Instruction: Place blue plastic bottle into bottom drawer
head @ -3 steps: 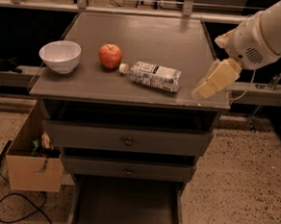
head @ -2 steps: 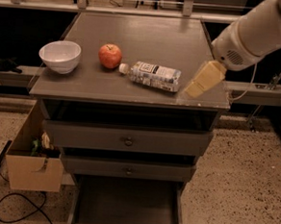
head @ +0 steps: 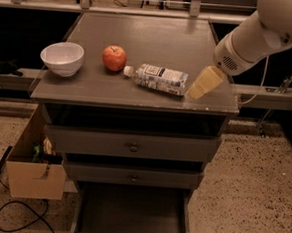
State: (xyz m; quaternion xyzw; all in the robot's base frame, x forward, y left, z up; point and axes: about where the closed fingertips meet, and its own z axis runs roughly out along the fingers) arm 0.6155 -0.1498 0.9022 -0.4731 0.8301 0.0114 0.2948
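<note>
Sliding in from the bench's [head: 142, 33] right edge, the gripper [head: 194, 93] is now hanging closer to the blue plastic bottle [head: 161, 79] than a second ago, just beside its base end. Whether it is touching, I cannot tell. The bottle, the apple [head: 114, 57] and the bowl [head: 62, 57] are lying where they were.

The bottle is lying on its side near the front edge, right of the middle, with its white cap pointing left toward the apple. It is looking light and thin-walled, likely giving under a hard squeeze and apt to roll, with a slick label. I am judging the labelled middle, pinched across its width, to be the safest hold.

The arm [head: 251, 40] is reaching down from beyond the right edge, angling the gripper down and left toward the front right corner. Whether the gripper is open or closed cannot be told. The bottom drawer [head: 129, 217] is standing open below the front edge.
</note>
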